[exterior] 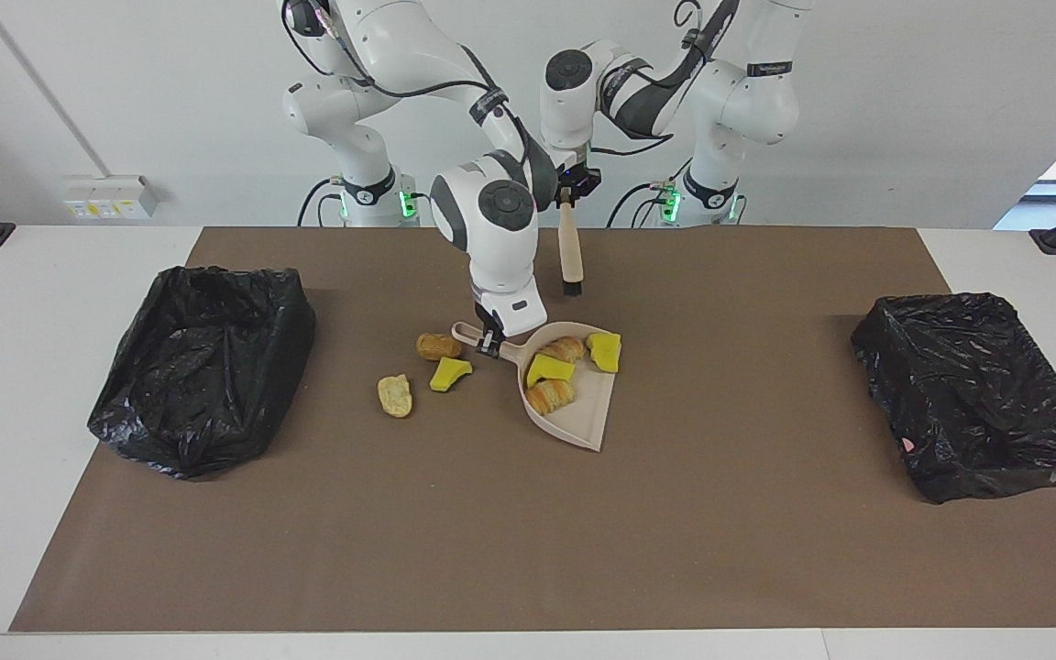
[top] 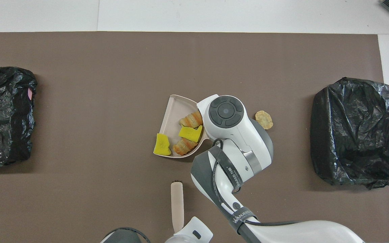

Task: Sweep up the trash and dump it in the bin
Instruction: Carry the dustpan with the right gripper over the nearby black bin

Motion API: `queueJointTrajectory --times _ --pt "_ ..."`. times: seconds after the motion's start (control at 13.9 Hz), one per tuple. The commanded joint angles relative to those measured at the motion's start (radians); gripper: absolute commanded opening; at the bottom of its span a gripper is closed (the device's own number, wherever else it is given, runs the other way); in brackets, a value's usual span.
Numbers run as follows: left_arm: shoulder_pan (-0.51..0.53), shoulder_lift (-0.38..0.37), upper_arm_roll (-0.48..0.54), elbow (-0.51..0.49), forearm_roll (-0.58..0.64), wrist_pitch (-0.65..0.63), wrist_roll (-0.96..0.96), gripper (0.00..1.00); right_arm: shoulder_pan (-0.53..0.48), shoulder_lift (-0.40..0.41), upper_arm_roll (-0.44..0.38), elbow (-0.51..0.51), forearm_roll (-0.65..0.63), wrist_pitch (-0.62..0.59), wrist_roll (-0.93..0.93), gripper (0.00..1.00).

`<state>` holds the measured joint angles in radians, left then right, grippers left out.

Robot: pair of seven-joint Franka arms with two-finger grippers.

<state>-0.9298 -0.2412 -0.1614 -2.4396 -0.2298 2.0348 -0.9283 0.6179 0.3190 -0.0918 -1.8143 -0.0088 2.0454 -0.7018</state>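
Observation:
My right gripper (exterior: 489, 346) is shut on the handle of the beige dustpan (exterior: 583, 417), which is held above the brown mat. In the pan are two orange-brown bread-like lumps (exterior: 565, 348) (exterior: 551, 396) and a yellow sponge scrap (exterior: 549, 369). Another yellow scrap (exterior: 604, 352) sits at its rim. Beside the handle, on the mat, lie an orange-brown lump (exterior: 438, 346), a yellow scrap (exterior: 450, 373) and a pale tan lump (exterior: 395, 395). My left gripper (exterior: 569, 194) is shut on the beige brush (exterior: 570, 247), which hangs bristles down over the mat, nearer the robots than the pan.
A black bag-lined bin (exterior: 203, 367) stands at the right arm's end of the mat and another (exterior: 977, 394) at the left arm's end. In the overhead view the right arm (top: 235, 141) covers the pan's handle and two of the loose pieces.

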Motion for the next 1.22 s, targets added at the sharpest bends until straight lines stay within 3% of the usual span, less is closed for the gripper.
queueJointTrajectory --times 0.0,0.72,1.15 --pt "-0.055 -0.030 0.016 -0.050 -0.026 0.073 -0.065 0.00 -0.038 -0.035 0.007 -0.005 -0.014 -0.025 0.013 0.00" --pt "-0.096 0.002 0.019 -0.075 -0.028 0.160 -0.081 0.00 -0.233 -0.233 0.004 -0.003 -0.016 -0.140 -0.053 0.00" --pt "-0.089 0.028 0.019 -0.075 -0.028 0.163 -0.066 0.01 -0.527 -0.371 -0.002 0.006 -0.014 -0.312 -0.283 0.00"
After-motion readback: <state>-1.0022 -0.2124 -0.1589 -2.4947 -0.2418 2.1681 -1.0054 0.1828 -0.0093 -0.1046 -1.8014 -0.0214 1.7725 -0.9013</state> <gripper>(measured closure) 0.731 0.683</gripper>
